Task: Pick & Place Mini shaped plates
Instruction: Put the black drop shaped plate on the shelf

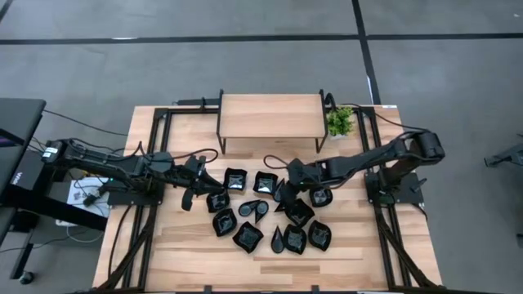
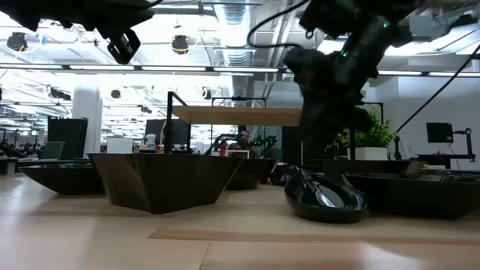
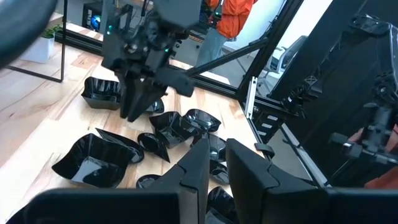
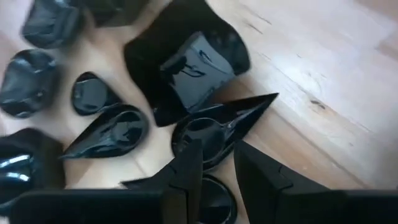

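Several mini shaped plates [image 1: 270, 212], glossy black and square, teardrop or scalloped, lie bottom down in a loose cluster on the wooden table. My right gripper [image 1: 279, 194] hangs over the cluster's far middle, pointing down. In the right wrist view it [image 4: 217, 165] is open, with a teardrop plate [image 4: 205, 134] showing past the gap and a square plate [image 4: 193, 62] beyond it. My left gripper [image 1: 189, 196] hovers at the cluster's left edge. Its fingers [image 3: 217, 165] stand a little apart with nothing between them.
A wooden riser shelf [image 1: 271, 114] stands at the table's far middle, with a small potted plant [image 1: 340, 121] to its right. Bare wood lies along the near edge [image 1: 261, 269]. A person in orange [image 3: 233, 18] stands beyond the table.
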Available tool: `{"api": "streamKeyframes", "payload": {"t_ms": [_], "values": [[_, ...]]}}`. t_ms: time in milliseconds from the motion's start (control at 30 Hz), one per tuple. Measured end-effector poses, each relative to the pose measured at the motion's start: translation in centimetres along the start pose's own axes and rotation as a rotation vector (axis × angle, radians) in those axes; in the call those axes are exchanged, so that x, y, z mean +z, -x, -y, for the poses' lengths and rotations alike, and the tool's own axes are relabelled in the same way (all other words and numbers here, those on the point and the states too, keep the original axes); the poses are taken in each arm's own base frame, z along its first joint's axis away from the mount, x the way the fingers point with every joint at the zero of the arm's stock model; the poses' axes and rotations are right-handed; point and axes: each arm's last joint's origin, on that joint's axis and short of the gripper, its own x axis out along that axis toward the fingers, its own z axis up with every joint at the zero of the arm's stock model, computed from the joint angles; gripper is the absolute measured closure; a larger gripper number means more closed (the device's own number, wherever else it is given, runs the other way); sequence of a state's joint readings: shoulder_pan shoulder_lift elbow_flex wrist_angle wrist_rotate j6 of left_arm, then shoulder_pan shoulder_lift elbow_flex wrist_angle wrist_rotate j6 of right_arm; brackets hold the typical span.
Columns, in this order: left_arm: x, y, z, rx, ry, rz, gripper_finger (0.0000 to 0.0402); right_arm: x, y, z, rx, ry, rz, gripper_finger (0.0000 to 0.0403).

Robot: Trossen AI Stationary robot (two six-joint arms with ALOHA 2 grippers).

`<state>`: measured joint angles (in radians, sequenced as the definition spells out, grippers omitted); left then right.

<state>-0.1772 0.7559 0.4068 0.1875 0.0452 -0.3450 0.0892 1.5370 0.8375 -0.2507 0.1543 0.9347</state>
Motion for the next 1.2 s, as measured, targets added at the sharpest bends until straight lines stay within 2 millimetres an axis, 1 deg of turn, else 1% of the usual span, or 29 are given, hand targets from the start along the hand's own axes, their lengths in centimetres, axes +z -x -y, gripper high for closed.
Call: {"api": "streamKeyframes", "payload": {"t_ms": [100, 233, 567, 733, 1000, 1133, 1200], "values": [[0.0, 0.0, 0.0, 0.000, 0.000, 0.000, 0.0346, -0.1, -0.7, 0.3, -0.022, -0.035, -0.011, 0.0315], [0.0, 0.0, 0.0, 0.000, 0.000, 0.000, 0.0346, -0.2, -1.1, 0.3, -0.029, -0.044, -0.016, 0.0315], [0.0, 0.0, 0.0, 0.000, 0.003, 0.000, 0.0346, -0.2, -1.1, 0.3, -0.034, -0.085, -0.008, 0.0315], [0.0, 0.0, 0.0, 0.000, 0.003, 0.000, 0.0346, 0.0, -1.1, 0.2, -0.026, -0.090, 0.022, 0.0315], [0.0, 0.0, 0.0, -0.001, 0.003, 0.003, 0.0346, 0.0, -1.1, 0.2, -0.030, -0.091, 0.021, 0.0315], [0.0, 0.0, 0.0, -0.001, 0.003, 0.004, 0.0346, -0.4, -1.9, 0.5, -0.059, -0.081, 0.001, 0.0315], [0.0, 0.0, 0.0, -0.002, 0.003, 0.005, 0.0346, -0.4, -2.3, 0.2, -0.050, -0.076, -0.003, 0.0315]]}}
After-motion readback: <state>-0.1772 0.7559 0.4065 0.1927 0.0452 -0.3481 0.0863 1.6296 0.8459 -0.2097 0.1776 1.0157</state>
